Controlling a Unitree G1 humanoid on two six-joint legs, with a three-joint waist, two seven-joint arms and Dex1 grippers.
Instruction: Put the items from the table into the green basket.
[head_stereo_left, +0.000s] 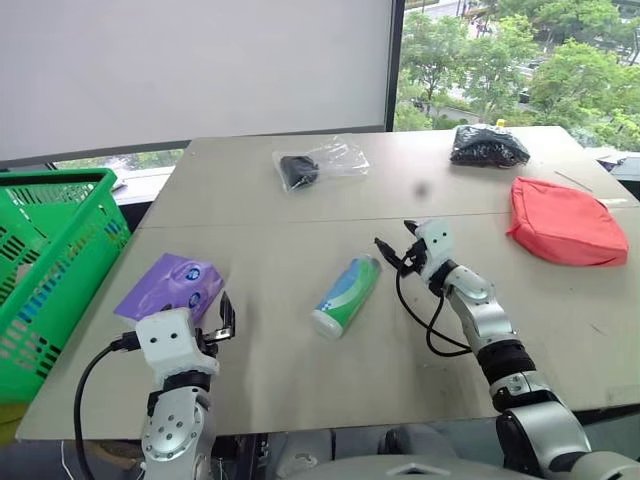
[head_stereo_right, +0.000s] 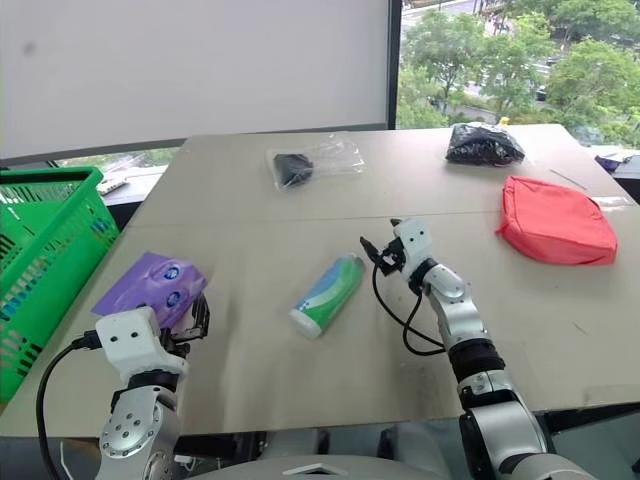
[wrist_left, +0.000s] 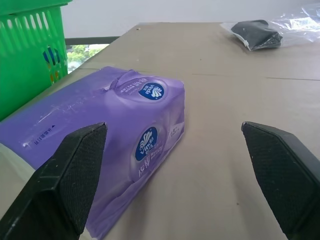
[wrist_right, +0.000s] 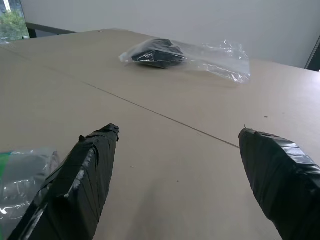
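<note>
While level — right gripper (head_stereo_left: 392, 252) gapes.

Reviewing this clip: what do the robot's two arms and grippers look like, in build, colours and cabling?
Both arms are silver-grey jointed metal with black bands, each ending in a white boxy wrist block. A loose black cable loops from each block. The left gripper has two matte black wedge fingers with a fine textured face. The right gripper has fingers wrapped in glossy, wrinkled black tape.

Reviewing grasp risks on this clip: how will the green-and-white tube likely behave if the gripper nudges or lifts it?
The tube lies on its side on the flat table, so a nudge would probably roll it. Its glossy surface may slip between fingers.
</note>
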